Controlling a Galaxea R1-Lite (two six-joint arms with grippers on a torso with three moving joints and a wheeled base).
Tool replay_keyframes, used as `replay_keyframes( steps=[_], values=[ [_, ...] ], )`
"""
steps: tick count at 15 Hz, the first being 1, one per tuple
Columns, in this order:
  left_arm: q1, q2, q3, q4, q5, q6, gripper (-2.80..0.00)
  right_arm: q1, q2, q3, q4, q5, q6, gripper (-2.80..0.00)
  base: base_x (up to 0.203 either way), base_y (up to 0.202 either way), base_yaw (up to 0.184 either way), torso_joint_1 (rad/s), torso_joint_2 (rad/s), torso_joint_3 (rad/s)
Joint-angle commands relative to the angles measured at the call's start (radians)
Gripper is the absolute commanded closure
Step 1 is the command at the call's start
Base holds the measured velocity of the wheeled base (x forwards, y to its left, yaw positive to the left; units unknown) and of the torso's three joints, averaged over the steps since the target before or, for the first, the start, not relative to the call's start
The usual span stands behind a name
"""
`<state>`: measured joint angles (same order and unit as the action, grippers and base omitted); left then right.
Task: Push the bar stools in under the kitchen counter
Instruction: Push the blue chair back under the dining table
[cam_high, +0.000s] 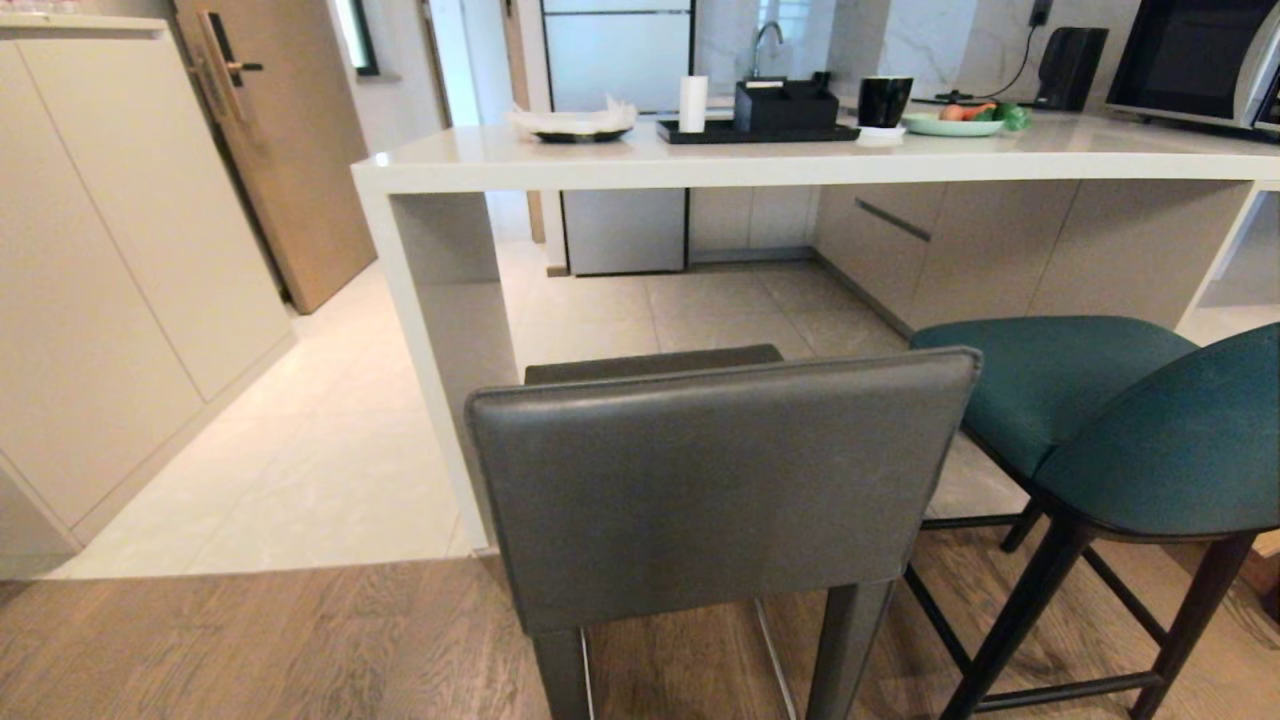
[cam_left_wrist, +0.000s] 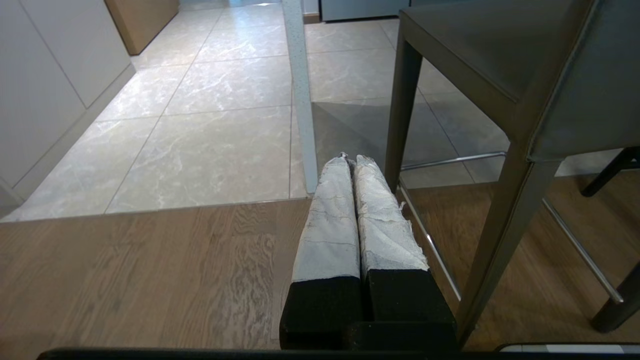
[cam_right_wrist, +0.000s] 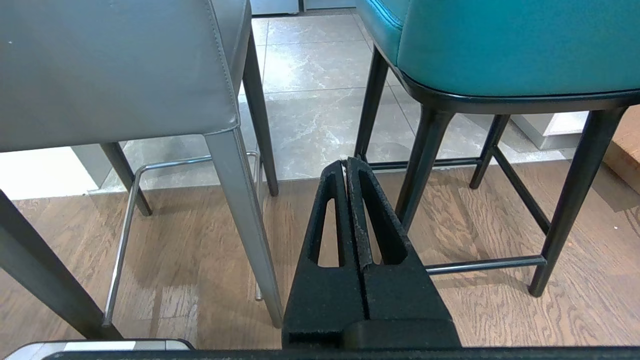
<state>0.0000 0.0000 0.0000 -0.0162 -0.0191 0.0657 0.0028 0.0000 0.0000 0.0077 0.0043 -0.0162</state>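
A grey leather bar stool (cam_high: 715, 480) with a low rectangular back stands right before me, its seat just short of the white kitchen counter (cam_high: 640, 160). To its right a teal bar stool (cam_high: 1110, 420) with a curved back and black legs stands pulled out too. Neither arm shows in the head view. My left gripper (cam_left_wrist: 350, 159), its fingers wrapped in white tape, is shut and empty, low beside the grey stool's left rear leg (cam_left_wrist: 505, 235). In the gap between the grey stool (cam_right_wrist: 120, 70) and the teal stool (cam_right_wrist: 500, 45) my black right gripper (cam_right_wrist: 345, 161) is shut on nothing.
The counter's white end panel (cam_high: 425, 370) drops to the floor left of the grey stool. On the counter are a plate (cam_high: 580, 125), a black tray (cam_high: 755, 130), a black cup (cam_high: 885, 100) and a microwave (cam_high: 1195, 60). White cabinets (cam_high: 120, 260) line the left.
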Motion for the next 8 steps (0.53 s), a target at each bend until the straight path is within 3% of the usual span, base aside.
replay_keyframes(
  steps=[1, 4, 6, 8],
  values=[
    [0.0, 0.002, 0.015, -0.001, 0.002, -0.001, 0.0, 0.0, 0.0, 0.002, -0.001, 0.0, 0.001, 0.0, 0.0, 0.0, 0.0, 0.0, 0.0, 0.0],
    [0.0, 0.002, 0.015, -0.001, 0.004, -0.008, 0.0, 0.0, 0.0, 0.002, 0.0, -0.001, 0.005, 0.0, 0.0, 0.0, 0.0, 0.0, 0.0, 0.0],
    [-0.001, 0.003, 0.006, 0.006, 0.01, -0.054, 0.0, 0.0, 0.0, 0.002, 0.0, -0.001, 0.006, 0.0, 0.0, 0.0, 0.0, 0.0, 0.0, 0.0],
    [0.0, 0.003, -0.008, 0.053, 0.005, -0.029, 0.0, 0.0, 0.0, 0.002, 0.0, -0.001, 0.009, 0.0, 0.0, 0.0, 0.0, 0.0, 0.0, 0.0]
  ],
)
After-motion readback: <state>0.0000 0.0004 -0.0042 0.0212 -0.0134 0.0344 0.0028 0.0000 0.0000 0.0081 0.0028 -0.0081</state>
